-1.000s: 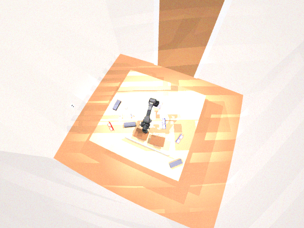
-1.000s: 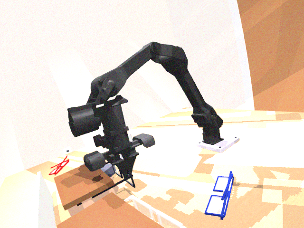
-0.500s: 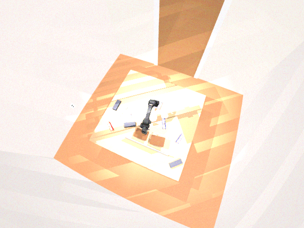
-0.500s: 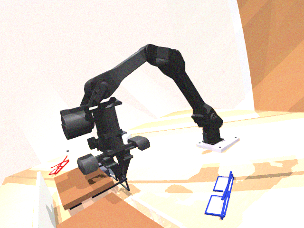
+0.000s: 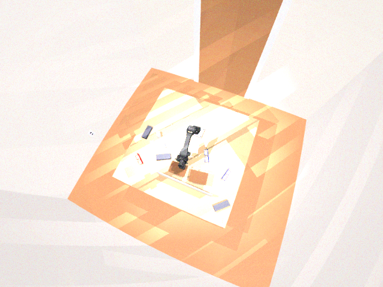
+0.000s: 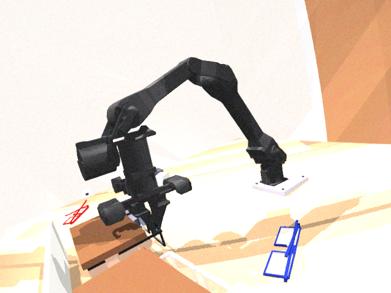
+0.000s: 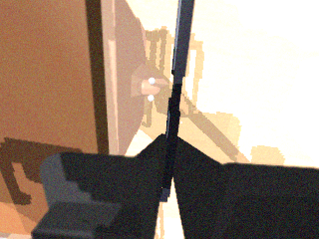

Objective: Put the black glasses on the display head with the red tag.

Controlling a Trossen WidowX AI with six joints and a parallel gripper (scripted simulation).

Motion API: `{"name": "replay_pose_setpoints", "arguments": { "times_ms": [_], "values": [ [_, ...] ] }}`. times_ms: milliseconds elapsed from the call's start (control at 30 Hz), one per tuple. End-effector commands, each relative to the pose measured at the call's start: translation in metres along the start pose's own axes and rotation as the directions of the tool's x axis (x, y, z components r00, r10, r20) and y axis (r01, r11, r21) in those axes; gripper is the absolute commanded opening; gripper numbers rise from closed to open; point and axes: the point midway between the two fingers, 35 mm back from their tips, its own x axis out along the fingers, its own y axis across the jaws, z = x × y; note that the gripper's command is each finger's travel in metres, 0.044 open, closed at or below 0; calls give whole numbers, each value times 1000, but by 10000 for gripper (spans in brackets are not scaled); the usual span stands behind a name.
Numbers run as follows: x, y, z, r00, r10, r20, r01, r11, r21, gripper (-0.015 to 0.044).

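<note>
My gripper (image 6: 156, 231) (image 7: 167, 139) is shut on the black glasses (image 6: 138, 243) (image 7: 183, 40). In the wrist view they show as a dark bar running up between the fingertips; in the exterior view a thin temple reaches toward the near left and a rim hangs below the fingers. The glasses are held up beside the front of the farther display head (image 5: 178, 168) (image 6: 107, 236), which has a flat brown top. In the wrist view its nose (image 7: 150, 88) lies left of the bar; contact cannot be told. The other head (image 5: 197, 177) (image 6: 142, 274) stands beside it. No red tag is visible.
A long pale panel (image 5: 185, 183) (image 6: 58, 252) stands along the heads' far side from the arm base. Blue glasses (image 5: 206, 155) (image 6: 292, 252) and red glasses (image 5: 139, 158) (image 6: 76, 214) lie around. Dark flat boxes (image 5: 146, 132) (image 5: 163, 156) (image 5: 221, 205) also lie on the table.
</note>
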Motion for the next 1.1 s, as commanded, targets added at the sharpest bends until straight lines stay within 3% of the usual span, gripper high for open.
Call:
{"name": "replay_pose_setpoints", "arguments": {
  "times_ms": [0, 400, 533, 833, 1067],
  "values": [
    [1, 0, 0, 1000, 0, -2, 0, 1000, -6, 0],
    [6, 0, 0, 1000, 0, -2, 0, 1000, -6, 0],
    [4, 0, 0, 1000, 0, 0, 0, 1000, 0, 105],
    [3, 0, 0, 1000, -2, 0, 2, 1000, 0, 107],
    [-29, 1, 0, 999, -45, 1, 45, 999, -5, 107]
  ]
}}
